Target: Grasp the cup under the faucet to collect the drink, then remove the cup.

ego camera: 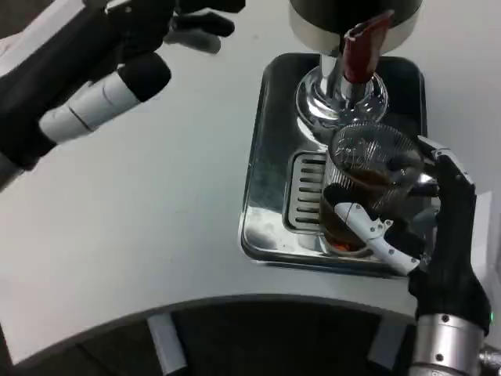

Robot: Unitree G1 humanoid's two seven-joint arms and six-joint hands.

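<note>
Head view: we note the clear cup (368, 184), partly filled with dark drink, held above the steel drip tray (262, 157) directly below the red faucet handle (362, 48) of the dispenser (356, 16). Our right hand (434, 235) is wrapped around the cup, fingers (374, 229) across its front wall. Our left hand (133, 43) hovers over the white table (156, 219) well left of the tray; its fingers are apart.

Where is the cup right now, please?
In the head view the cup sits on the right, over the metal drip tray, just in front of the red-handled faucet, with the right hand wrapped around it.
</note>
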